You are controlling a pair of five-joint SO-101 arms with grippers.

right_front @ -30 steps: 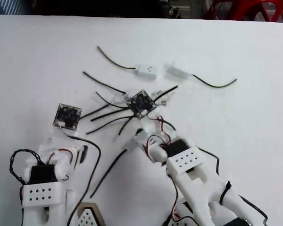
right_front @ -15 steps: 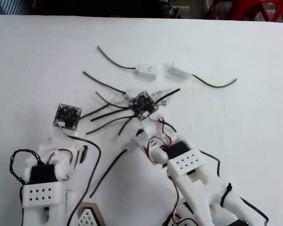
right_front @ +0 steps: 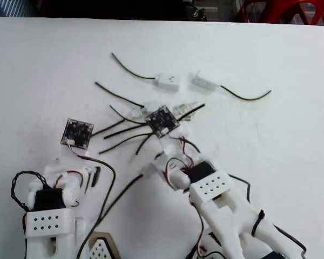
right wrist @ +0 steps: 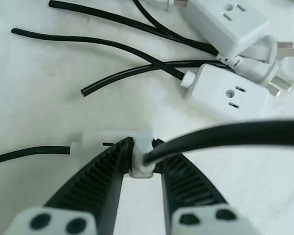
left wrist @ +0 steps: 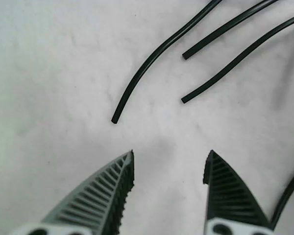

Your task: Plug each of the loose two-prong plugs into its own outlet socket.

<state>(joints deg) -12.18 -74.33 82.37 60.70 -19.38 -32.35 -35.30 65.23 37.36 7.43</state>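
Note:
My right gripper (right wrist: pixel 143 147) is shut on a white two-prong plug (right wrist: pixel 137 155), and the plug's thin black cord (right wrist: pixel 29 153) trails off to one side. In the high view this gripper (right_front: pixel 157 160) sits just in front of a dark square block (right_front: pixel 162 121) among loose cords. Two white outlet sockets (right wrist: pixel 227 96) (right wrist: pixel 226 18) lie beyond the held plug, with loose plugs (right wrist: pixel 277 54) beside them. My left gripper (left wrist: pixel 169 156) is open over bare table, short of a black cord end (left wrist: pixel 115 119). From above, it (right_front: pixel 92 177) lies below a second dark block (right_front: pixel 77 133).
A white socket piece (right_front: pixel 167 81) and a white plug (right_front: pixel 203 82) with cords lie farther back. Several loose black cords (right_front: pixel 121 131) fan out between the two dark blocks. A thick black cable (right wrist: pixel 225 134) crosses close to the right wrist camera. The right side of the table (right_front: pixel 291 140) is bare.
My right gripper has drawn back a little toward the near edge with the plug, and the plug's cord has bent and shifted. The left arm has kept still.

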